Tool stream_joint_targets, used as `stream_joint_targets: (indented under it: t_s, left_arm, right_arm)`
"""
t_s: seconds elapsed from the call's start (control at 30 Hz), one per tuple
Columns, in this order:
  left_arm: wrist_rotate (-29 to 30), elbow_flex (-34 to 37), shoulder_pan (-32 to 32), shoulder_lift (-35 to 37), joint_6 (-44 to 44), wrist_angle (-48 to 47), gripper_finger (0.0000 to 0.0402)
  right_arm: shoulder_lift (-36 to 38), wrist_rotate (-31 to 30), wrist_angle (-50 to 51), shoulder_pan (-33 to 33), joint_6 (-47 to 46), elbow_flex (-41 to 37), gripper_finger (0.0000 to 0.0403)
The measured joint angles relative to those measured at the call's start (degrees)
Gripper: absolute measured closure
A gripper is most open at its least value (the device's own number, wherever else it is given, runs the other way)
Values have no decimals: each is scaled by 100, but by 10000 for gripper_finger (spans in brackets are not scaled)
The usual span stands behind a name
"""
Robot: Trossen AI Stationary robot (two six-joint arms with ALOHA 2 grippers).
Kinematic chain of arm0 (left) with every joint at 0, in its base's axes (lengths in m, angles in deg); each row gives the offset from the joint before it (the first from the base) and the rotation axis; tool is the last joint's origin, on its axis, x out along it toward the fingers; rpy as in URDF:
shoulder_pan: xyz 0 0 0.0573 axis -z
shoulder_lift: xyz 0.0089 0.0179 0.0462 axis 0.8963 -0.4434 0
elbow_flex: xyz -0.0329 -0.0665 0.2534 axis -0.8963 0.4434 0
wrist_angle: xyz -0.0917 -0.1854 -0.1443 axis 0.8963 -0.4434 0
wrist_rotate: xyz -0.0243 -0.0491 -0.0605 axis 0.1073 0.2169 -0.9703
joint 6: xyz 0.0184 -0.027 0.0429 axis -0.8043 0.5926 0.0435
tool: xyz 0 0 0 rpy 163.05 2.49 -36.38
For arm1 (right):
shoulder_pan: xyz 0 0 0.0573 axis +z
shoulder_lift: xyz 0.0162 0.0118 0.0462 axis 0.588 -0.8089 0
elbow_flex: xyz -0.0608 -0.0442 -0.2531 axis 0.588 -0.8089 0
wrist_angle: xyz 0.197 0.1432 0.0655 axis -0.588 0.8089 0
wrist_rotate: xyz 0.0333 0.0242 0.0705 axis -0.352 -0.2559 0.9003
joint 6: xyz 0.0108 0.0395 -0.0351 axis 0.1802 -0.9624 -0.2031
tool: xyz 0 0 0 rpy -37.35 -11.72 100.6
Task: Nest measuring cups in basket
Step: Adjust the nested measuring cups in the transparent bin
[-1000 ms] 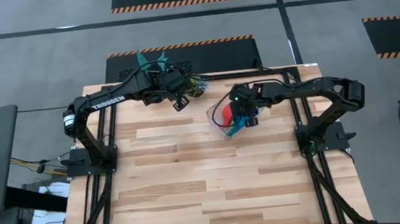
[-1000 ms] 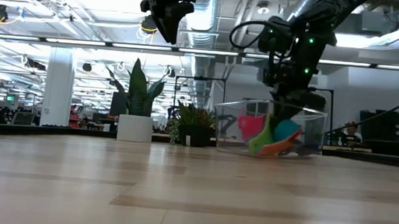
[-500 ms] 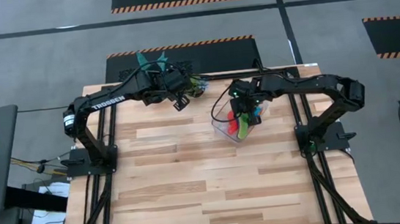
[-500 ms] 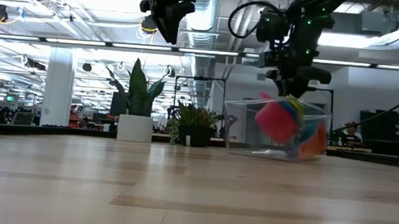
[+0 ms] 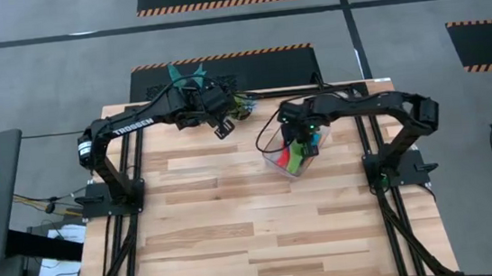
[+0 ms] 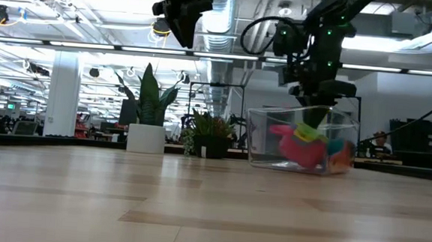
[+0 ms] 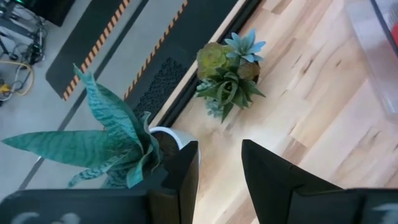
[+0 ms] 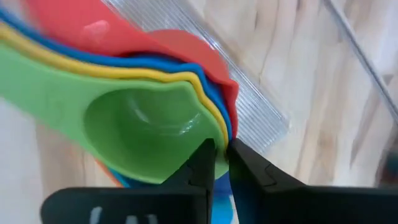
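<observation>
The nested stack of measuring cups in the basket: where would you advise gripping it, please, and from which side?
Probably at the layered rims of the stack, from above: the basket's walls block the sides, and the thin stacked edges fit between two fingers, as the right tool pinches them now.

green, yellow, blue and red measuring cups nested, in a clear ribbed basket on pale wood table.

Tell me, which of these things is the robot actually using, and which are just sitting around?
In use:
- measuring cups, a nested stack pinched at its rim by the right gripper
- clear basket, under that stack

Just sitting around:
- tall plant in a white pot
- small succulent
- left gripper, open, waiting above the plants
</observation>
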State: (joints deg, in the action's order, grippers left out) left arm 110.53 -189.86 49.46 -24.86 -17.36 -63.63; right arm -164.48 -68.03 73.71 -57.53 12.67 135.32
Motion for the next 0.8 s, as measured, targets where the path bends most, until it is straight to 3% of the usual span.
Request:
stream_joint_targets:
  t_s: [0.33,0.8]
  left_arm:
    - [-57,0,0,0,-1,18,288]
    - [-96,0,0,-2,-23,-56,288]
  right_arm:
    - [-917,-9,926,-24,-169,1330,307]
    - [-31,52,1459,-222,-759,1512,247]
